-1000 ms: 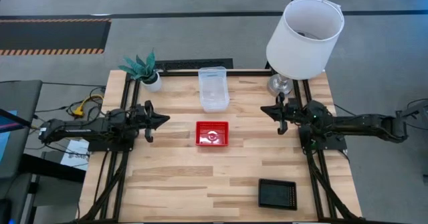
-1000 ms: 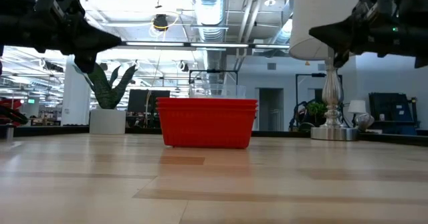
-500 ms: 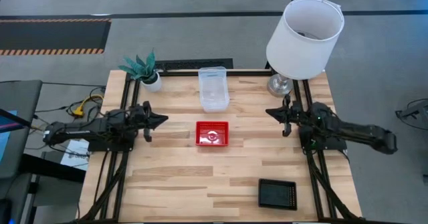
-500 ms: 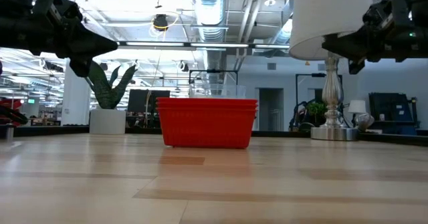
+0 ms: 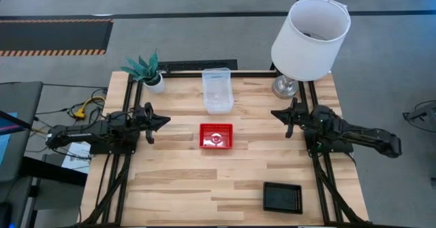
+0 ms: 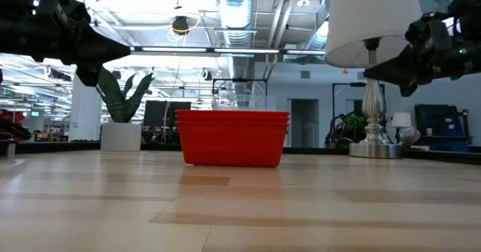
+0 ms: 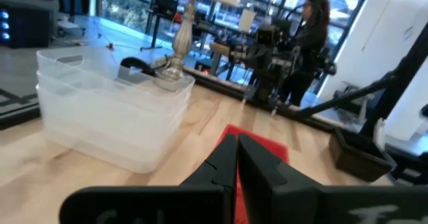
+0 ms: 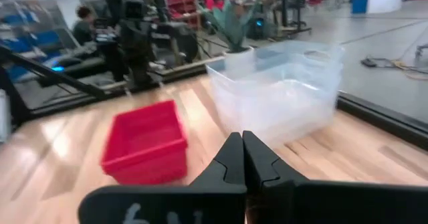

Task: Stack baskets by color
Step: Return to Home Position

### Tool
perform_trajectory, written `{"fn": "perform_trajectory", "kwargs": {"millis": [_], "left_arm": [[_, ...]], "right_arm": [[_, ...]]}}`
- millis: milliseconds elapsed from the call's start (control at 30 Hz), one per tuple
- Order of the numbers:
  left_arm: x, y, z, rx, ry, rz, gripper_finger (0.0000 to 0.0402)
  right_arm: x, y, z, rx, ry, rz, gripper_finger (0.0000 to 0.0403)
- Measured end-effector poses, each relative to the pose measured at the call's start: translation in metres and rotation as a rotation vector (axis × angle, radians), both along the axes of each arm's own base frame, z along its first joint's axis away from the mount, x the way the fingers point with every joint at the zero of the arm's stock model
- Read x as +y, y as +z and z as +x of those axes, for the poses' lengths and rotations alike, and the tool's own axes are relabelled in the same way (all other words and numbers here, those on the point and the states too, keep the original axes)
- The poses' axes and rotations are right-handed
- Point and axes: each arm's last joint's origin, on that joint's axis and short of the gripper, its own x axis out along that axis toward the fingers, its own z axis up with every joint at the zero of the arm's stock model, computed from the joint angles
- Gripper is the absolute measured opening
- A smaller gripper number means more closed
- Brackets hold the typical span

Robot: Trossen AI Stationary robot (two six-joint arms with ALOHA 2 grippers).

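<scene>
A pale, plank-striped wood table (image 5: 177, 180) carries red baskets (image 5: 216, 136), clear baskets (image 5: 217, 90), black baskets (image 5: 282, 197), a white lampshade (image 5: 310, 37) and a green plant (image 5: 143, 67).

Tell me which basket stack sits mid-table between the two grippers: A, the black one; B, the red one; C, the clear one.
B: the high view shows the red stack between the left gripper and the right gripper; the clear stack sits at the far edge, the black stack near a corner.
</scene>
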Motion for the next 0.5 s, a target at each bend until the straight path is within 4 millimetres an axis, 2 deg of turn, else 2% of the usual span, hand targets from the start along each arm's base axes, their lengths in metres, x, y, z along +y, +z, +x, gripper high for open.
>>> {"fn": "perform_trajectory", "kwargs": {"millis": [367,500], "left_arm": [[0.0003,-0.0002,0.0,0.009,0.011,0.036,0.0],[0.0003,-0.0002,0.0,0.034,0.011,0.148,0.0]], "right_arm": [[-0.0011,-0.0039,0.0019,0.054,-0.014,-0.007,0.0014],[-0.0011,-0.0025,0.0018,0.055,-0.014,-0.007,0.0025]]}}
